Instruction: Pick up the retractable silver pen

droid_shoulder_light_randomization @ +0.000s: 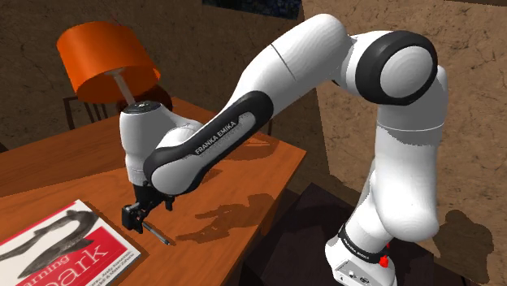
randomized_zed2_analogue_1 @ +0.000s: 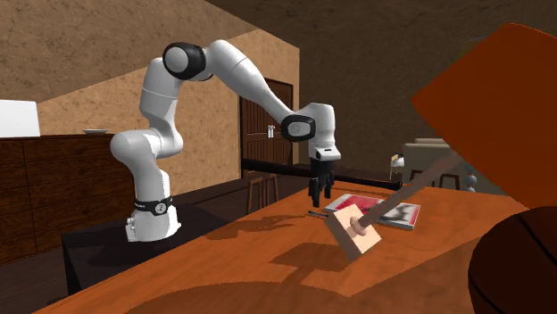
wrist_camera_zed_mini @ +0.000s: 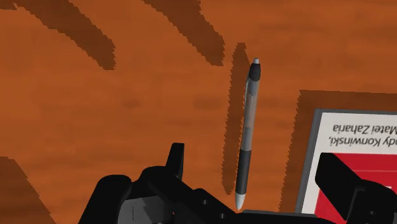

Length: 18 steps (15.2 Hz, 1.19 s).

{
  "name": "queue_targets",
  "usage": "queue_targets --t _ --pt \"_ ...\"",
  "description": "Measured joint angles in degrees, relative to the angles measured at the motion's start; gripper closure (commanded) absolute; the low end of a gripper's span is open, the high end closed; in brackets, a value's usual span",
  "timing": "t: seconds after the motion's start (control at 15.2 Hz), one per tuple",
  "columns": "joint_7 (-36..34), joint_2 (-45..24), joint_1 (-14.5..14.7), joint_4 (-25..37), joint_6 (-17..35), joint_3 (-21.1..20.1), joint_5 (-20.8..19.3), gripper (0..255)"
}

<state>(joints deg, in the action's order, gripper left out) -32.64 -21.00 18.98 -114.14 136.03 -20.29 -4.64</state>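
Observation:
A slim silver-grey pen [wrist_camera_zed_mini: 247, 127] with a dark grip lies flat on the brown wooden table [wrist_camera_zed_mini: 95, 108]. In the wrist view it runs lengthwise between my two black fingers, which stand apart and do not touch it. My gripper [wrist_camera_zed_mini: 251, 158] is open and hovers just above the pen. In the shoulder view the gripper [droid_shoulder_light_randomization: 132, 221] hangs over the tabletop with the pen [droid_shoulder_light_randomization: 159, 236] just beside its tips. In the second exterior view the gripper [randomized_zed2_analogue_1: 319, 198] points straight down over the pen [randomized_zed2_analogue_1: 317, 214].
A book [droid_shoulder_light_randomization: 65, 252] with a white, red and black cover lies close beside the pen, seen too as the book [wrist_camera_zed_mini: 356, 140] [randomized_zed2_analogue_1: 379, 210]. An orange-shaded lamp [droid_shoulder_light_randomization: 106, 55] stands at the table's far side. The table edge [droid_shoulder_light_randomization: 236, 252] drops off well away from the pen.

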Motion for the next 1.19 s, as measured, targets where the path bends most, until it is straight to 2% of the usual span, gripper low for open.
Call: queue_targets --t 0.53,0.59,0.86,1.19 --pt "-1.35 -5.29 1.51 1.23 3.92 1.08 -2.26 0" --pt "-1.41 -5.66 1.59 1.37 4.14 1.17 -2.39 255" --pt "-1.61 -5.75 1.46 1.94 2.9 1.67 -2.71 255" --pt "-1.57 -5.74 1.55 1.57 4.36 1.45 -2.59 255"
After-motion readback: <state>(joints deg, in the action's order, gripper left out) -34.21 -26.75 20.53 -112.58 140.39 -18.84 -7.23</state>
